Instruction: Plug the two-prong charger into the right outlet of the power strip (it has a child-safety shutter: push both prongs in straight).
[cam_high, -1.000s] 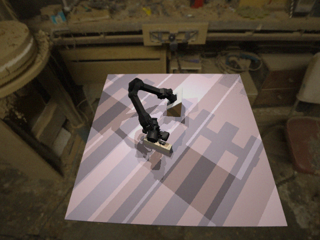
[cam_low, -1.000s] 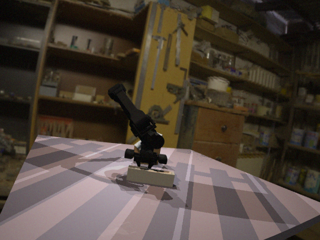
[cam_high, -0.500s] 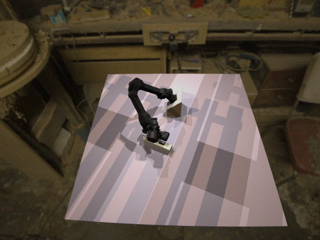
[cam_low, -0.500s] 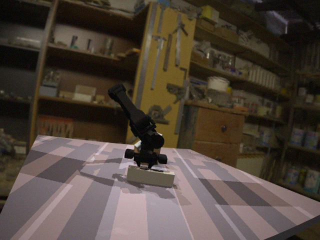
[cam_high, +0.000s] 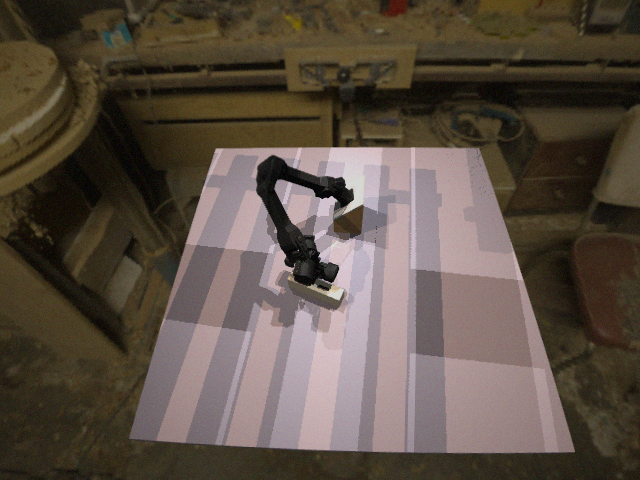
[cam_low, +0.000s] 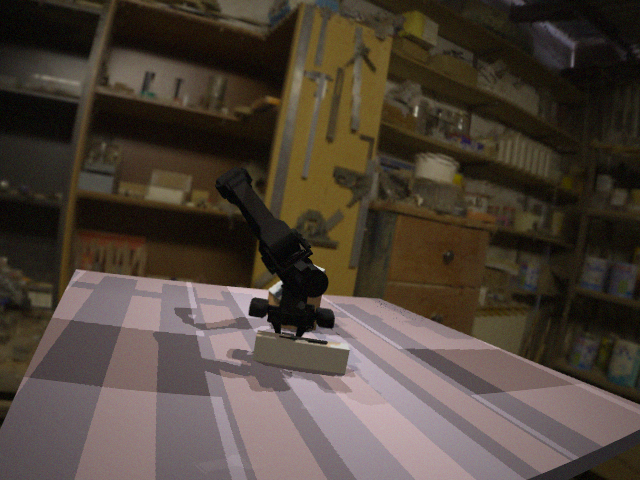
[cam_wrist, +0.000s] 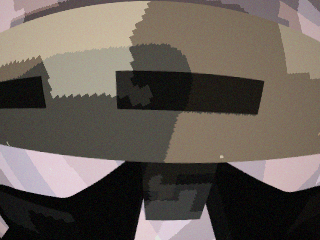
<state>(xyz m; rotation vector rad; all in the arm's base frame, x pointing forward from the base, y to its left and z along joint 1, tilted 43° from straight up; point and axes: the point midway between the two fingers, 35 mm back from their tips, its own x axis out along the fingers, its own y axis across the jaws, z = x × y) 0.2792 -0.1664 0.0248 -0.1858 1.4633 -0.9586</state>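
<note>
A long cream power strip lies on the table with dark recesses in its top. One whole dark recess shows in the wrist view, and part of another is cut off at the left edge. My gripper points down at the strip's top, left of its middle in the exterior view. It is shut on the charger, a dark grey block between the black fingers. The charger's upper end meets the strip's near edge in the wrist view. The prongs are hidden.
A brown block with a pale top stands behind the strip at the arm's base. The black arm arches up and over from there. Striped shadows cross the pink table.
</note>
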